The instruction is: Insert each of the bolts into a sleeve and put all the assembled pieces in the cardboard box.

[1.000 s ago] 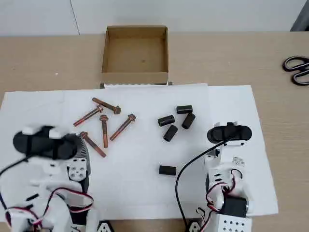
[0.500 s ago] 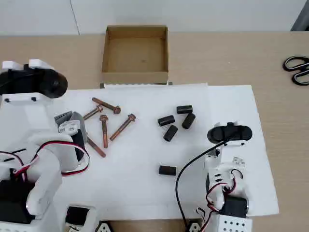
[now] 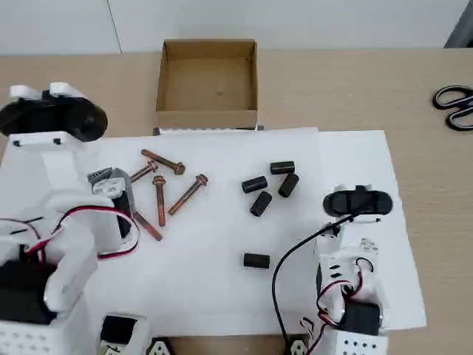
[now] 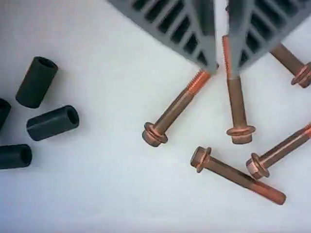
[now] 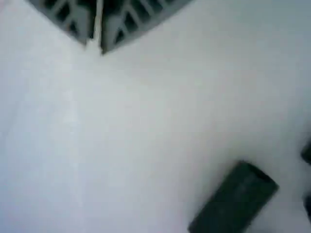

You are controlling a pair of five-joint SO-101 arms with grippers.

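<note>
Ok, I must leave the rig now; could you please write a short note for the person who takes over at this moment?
Left hand: nearly shut, holds nothing, above the bolts.
Right hand: nearly shut, holds nothing, over the white sheet.
Things: five bolts lie loose on the sheet at the left arm's side. Four sleeves are grouped in the middle, and the fifth sleeve lies apart, nearer the arms. The cardboard box is beyond the sheet, with nothing in it.
Done: nothing assembled, nothing boxed.
Left: all five insertions, then boxing.
</note>
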